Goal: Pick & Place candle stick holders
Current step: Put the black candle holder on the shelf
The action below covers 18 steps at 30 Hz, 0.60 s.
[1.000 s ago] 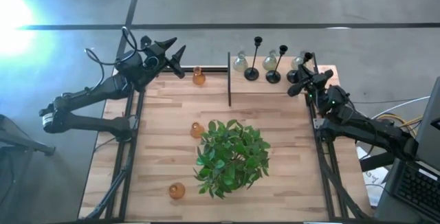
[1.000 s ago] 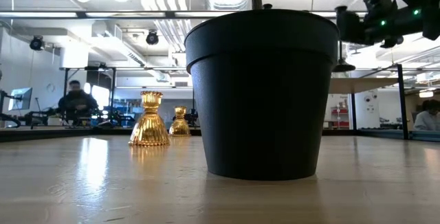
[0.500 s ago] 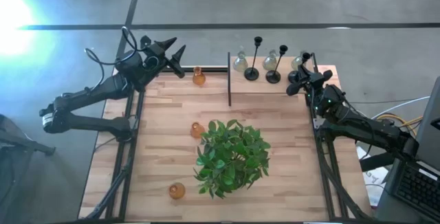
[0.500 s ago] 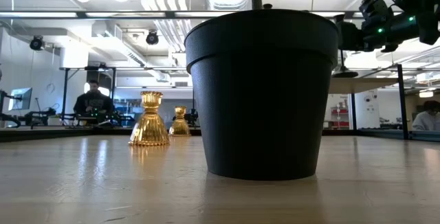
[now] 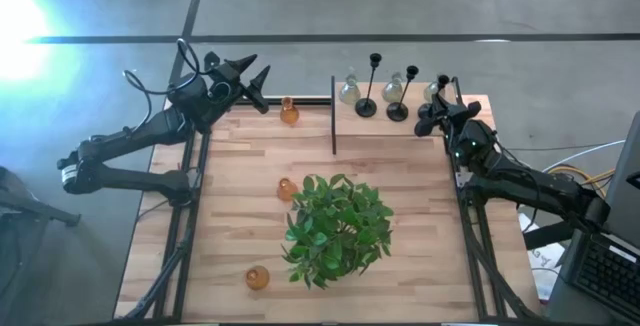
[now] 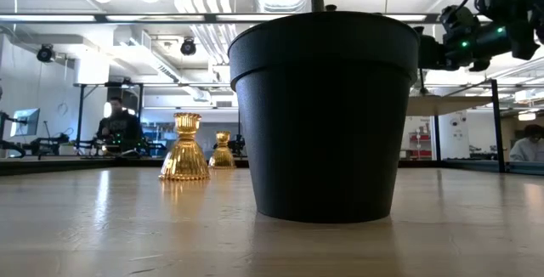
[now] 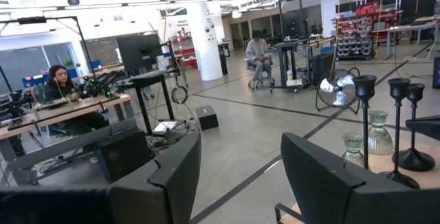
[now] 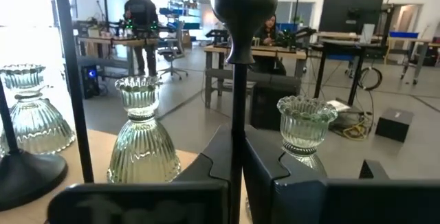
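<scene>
Three black thin-stemmed holders stand at the far right: two free ones (image 5: 367, 106) (image 5: 398, 111) and one (image 5: 444, 81) in my right gripper (image 5: 432, 116), which is shut on its stem. Three clear ribbed glass holders (image 5: 348, 90) (image 5: 393, 89) (image 5: 432, 90) stand among them on a pale raised shelf (image 5: 470, 131). Three amber glass holders stand on the table: far (image 5: 289, 114), middle (image 5: 286, 188), near (image 5: 258, 278). My left gripper (image 5: 255, 86) hangs open and empty beyond the table's far left corner. My right gripper pinches the black holder's thin stem (image 8: 238, 107) between its two fingers, below the cup (image 8: 245, 4). The fingers come level from the near side and lie across the stem. The holder stands upright; the gripper hides its base.
A green leafy plant (image 5: 335, 228) in a black pot (image 6: 323, 115) fills the table's middle. A thin black divider (image 5: 333, 116) stands upright left of the shelf. People sit and stand in the room beyond the table.
My right gripper has shifted a little toward the table's far left along the shelf, staying on the black holder's stem. My left arm has kept still.
</scene>
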Available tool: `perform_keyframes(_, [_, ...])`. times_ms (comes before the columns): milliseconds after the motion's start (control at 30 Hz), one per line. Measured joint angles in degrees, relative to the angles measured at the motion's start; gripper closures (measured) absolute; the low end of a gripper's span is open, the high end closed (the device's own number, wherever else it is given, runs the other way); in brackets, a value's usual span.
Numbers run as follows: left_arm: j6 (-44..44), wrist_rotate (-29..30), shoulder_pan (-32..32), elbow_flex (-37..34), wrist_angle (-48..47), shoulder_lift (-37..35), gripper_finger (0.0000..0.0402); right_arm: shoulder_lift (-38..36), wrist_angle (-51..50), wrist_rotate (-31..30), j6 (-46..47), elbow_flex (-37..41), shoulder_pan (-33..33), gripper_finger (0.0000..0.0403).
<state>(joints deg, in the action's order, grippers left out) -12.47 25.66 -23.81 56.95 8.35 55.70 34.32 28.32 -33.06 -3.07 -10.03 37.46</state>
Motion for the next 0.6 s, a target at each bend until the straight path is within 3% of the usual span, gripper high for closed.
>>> perform_keyframes(367, [0.04, -0.01, -0.08, -0.02, -0.47, 0.00, 0.0195, 0.64, 0.74, -0.09, 0.33, -0.02, 0.12, 0.0393])
perform_keyframes(600, [0.04, -0.01, -0.09, -0.04, -0.46, 0.00, 0.0195, 0.67, 0.66, -0.11, 0.09, -0.02, 0.10, 0.0368])
